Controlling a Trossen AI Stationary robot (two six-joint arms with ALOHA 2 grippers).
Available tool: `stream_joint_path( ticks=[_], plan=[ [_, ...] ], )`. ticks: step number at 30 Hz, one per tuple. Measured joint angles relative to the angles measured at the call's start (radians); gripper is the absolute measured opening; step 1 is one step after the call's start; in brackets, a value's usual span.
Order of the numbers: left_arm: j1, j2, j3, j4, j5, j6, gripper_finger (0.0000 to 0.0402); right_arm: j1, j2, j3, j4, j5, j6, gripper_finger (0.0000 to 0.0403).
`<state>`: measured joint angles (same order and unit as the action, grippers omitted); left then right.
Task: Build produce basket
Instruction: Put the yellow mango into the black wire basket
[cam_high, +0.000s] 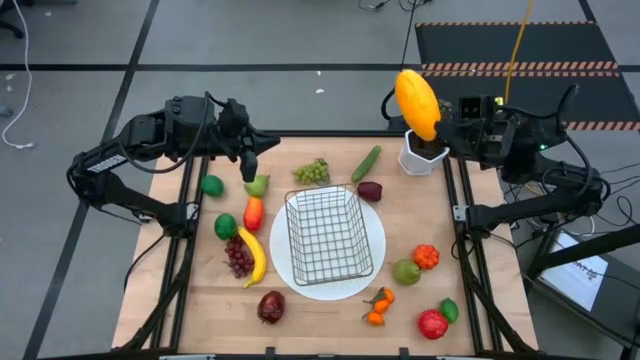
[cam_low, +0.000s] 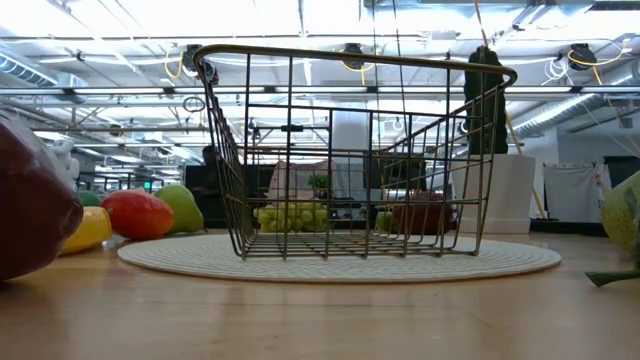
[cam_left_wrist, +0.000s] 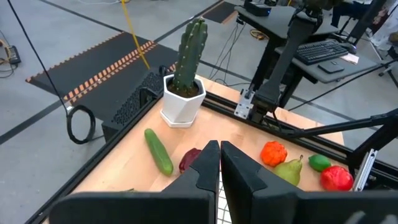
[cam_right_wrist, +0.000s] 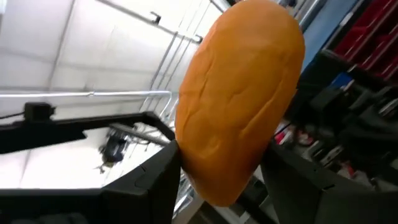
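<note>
The wire basket (cam_high: 328, 235) stands empty on the round white plate (cam_high: 375, 268) at the table's middle; the low view shows the basket (cam_low: 355, 150) close up. Produce lies loose around the plate: banana (cam_high: 254, 258), purple grapes (cam_high: 238, 258), green grapes (cam_high: 311, 172), cucumber (cam_high: 366, 163). My right gripper (cam_high: 437, 128) is raised at the far right, over the cactus pot, shut on an orange-yellow oblong fruit (cam_high: 417, 102). My left gripper (cam_high: 249, 166) hangs shut and empty above the pear (cam_high: 258, 185) at the far left. My right gripper pinches the orange-yellow fruit's lower end (cam_right_wrist: 211, 180) between its two fingers, one finger (cam_right_wrist: 163, 177) on each side. The fingers slant upward. The fruit stands up past the fingertips, lifted clear of the table and everything on it.
A white pot with a green cactus (cam_left_wrist: 184, 84) stands at the far right corner, under the held fruit. More produce lies near the right front: an orange pepper (cam_high: 426, 256), a green pear (cam_high: 406, 271), tangerines (cam_high: 378, 305), a red tomato (cam_high: 432, 323). Arm frames flank both table sides.
</note>
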<state>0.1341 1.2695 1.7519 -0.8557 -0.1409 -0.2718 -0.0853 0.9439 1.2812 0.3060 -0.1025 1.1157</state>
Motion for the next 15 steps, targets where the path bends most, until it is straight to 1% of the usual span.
stream_joint_path(
  ticks=[5, 12, 15],
  plan=[
    [-0.001, 0.0, 0.0, -0.002, 0.011, -0.003, 0.0017, 0.0, 0.019, 0.0, -0.002, 0.055, -0.031, 0.0197],
    [-0.001, 0.0, 0.0, -0.01, 0.098, 0.007, 0.0017, 0.0, 0.05, 0.0, 0.0, 0.121, -0.036, 0.0197],
    [-0.001, 0.0, 0.0, -0.009, 0.123, 0.007, 0.0017, 0.0, 0.062, 0.0, -0.001, 0.127, -0.079, 0.0197]
  ],
)
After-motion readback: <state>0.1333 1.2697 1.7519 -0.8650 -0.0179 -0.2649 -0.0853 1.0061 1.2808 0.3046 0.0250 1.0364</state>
